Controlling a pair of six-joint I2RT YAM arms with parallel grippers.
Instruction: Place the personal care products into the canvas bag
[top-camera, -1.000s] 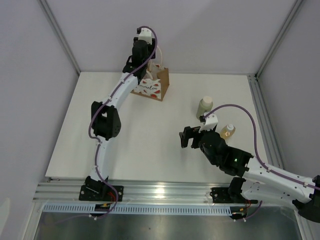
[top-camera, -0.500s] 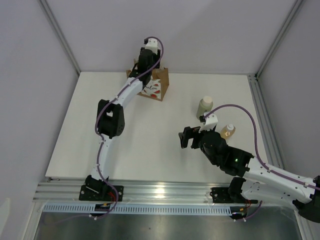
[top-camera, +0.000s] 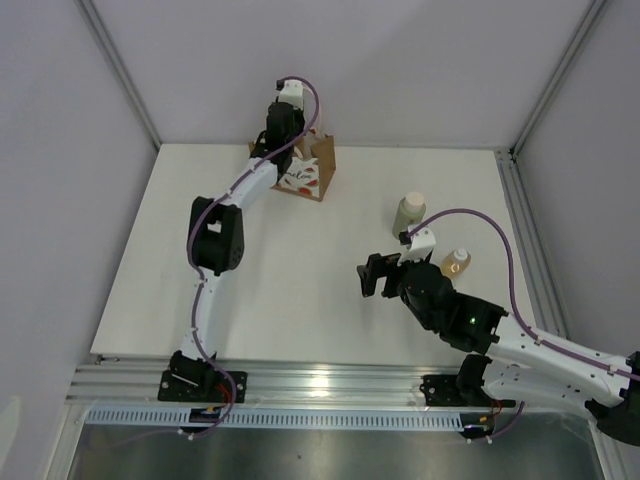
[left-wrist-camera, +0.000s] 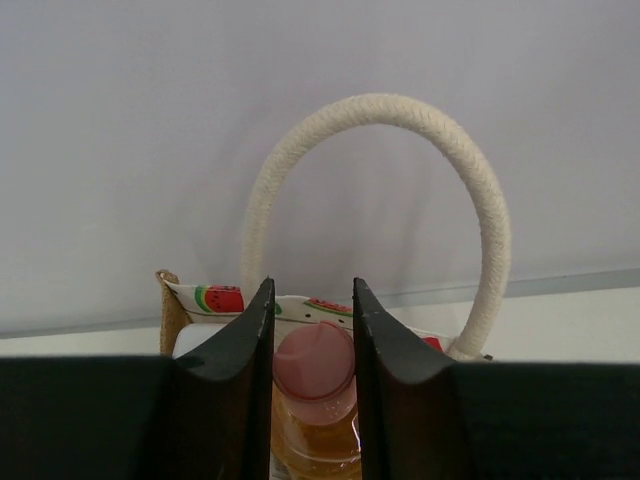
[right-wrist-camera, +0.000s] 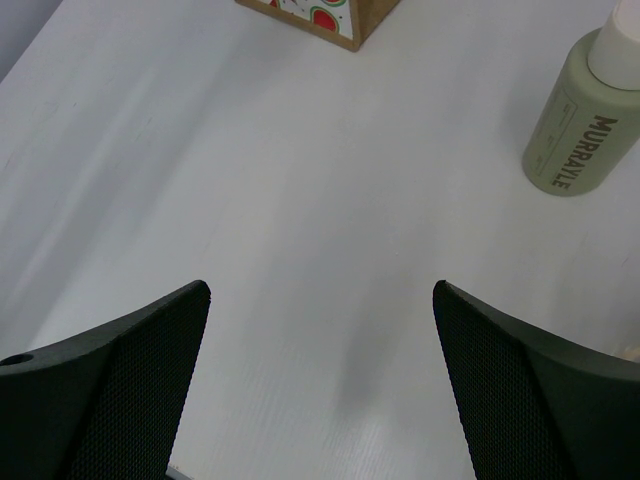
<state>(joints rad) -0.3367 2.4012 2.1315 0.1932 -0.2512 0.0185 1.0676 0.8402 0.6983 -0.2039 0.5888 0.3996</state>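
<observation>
Since a second ago my left claw has narrowed and shifted slightly over the bag at far left. Its jaws now flank the peach bottle, which sits down inside the bag; whether they pinch it I cannot tell. I judge that one delivered. My right claw hangs wide, empty; olive bottle and amber bottle wait at right.

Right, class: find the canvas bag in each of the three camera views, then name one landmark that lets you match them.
Top external: the canvas bag stands at the far side, left of centre, partly behind the left arm.
Left wrist: canvas bag at bottom centre, seen close, its handle arching above.
Right wrist: only a corner of the canvas bag, at the top edge.
Shared landmark: the red watermelon prints on white.
</observation>
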